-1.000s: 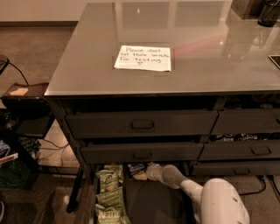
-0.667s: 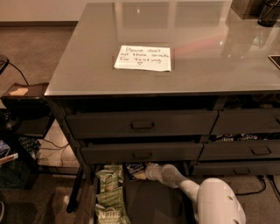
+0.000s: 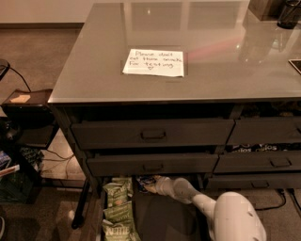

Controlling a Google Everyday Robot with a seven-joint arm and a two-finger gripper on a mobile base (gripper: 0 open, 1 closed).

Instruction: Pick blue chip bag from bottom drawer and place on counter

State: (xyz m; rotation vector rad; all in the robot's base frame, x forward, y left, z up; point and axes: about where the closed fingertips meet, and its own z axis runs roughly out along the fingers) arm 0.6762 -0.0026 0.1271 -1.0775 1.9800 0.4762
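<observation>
The bottom drawer (image 3: 162, 217) is pulled open below the stack, showing its dark floor. The blue chip bag (image 3: 144, 179) lies at the drawer's back edge, partly under the drawer above. My gripper (image 3: 154, 184) reaches down into the drawer on the white arm (image 3: 225, 214) and is right at the bag. The arm's wrist covers part of the bag. The glossy grey counter (image 3: 221, 70) lies above, bearing a white handwritten note (image 3: 154, 62).
Green snack bags (image 3: 117, 209) lie in a row along the drawer's left side. Two handled drawers (image 3: 153, 134) sit above the open one, with more drawers to the right. A dark side stand (image 3: 26, 101) and cables are on the left. A dark container (image 3: 288, 13) stands at the counter's far right.
The arm has barely shifted; the gripper stays at the back of the bottom drawer by the blue bag.
</observation>
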